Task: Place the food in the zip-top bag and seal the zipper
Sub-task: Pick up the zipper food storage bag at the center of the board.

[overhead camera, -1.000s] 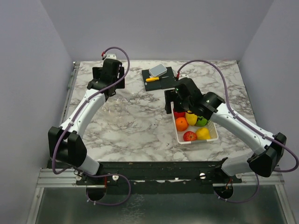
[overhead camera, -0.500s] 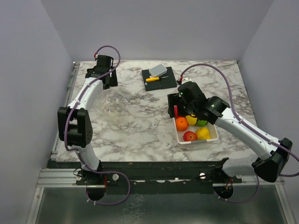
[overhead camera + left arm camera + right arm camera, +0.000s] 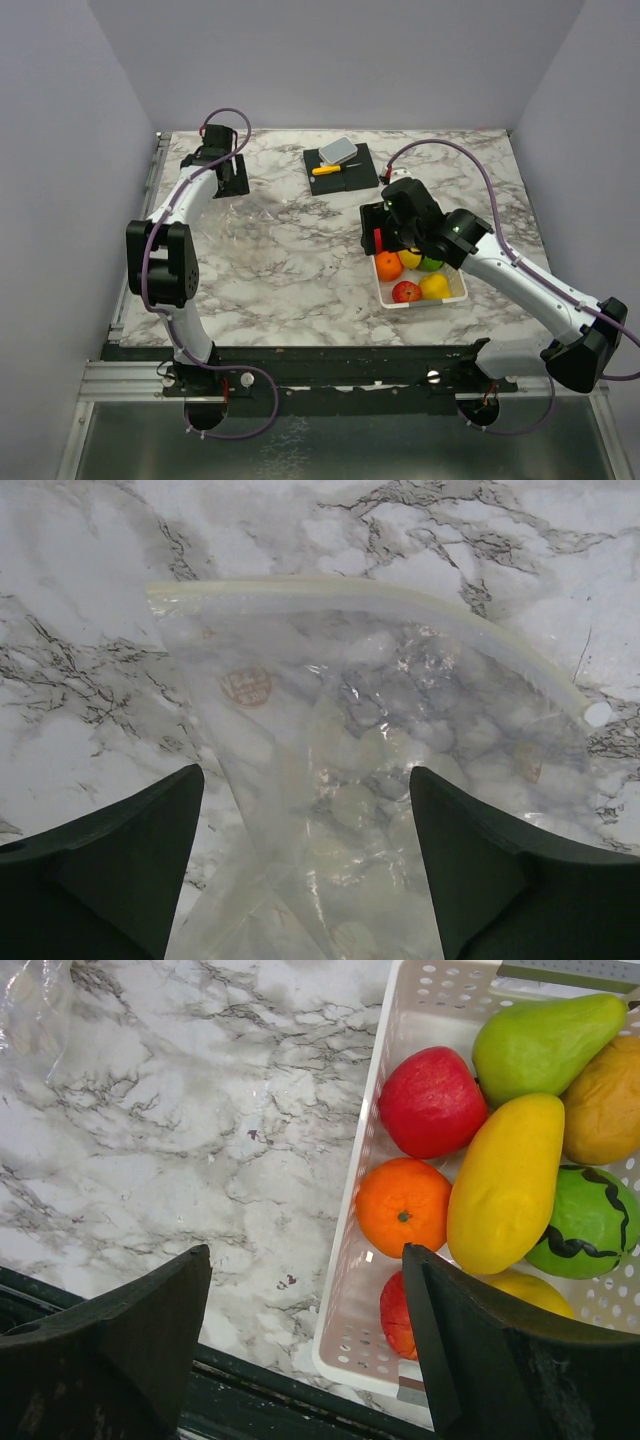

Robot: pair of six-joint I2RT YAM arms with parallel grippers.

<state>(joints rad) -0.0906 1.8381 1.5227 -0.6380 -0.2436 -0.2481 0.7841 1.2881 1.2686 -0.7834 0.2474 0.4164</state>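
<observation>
I saw the food (image 3: 505, 1190) not bagged yet; the zip-top bag (image 3: 380, 780) lay empty (left fingers (image 3: 100, 870) and right fingers (image 3: 110, 1340) apart).

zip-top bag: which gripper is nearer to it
Left. The left gripper hangs directly over the zip-top bag; the right gripper is well off to the side, over the white basket.

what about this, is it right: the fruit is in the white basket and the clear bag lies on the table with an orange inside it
No. The bag is empty; the left wrist view shows only marble through it. The orange is in the white basket with the other fruit.
</observation>
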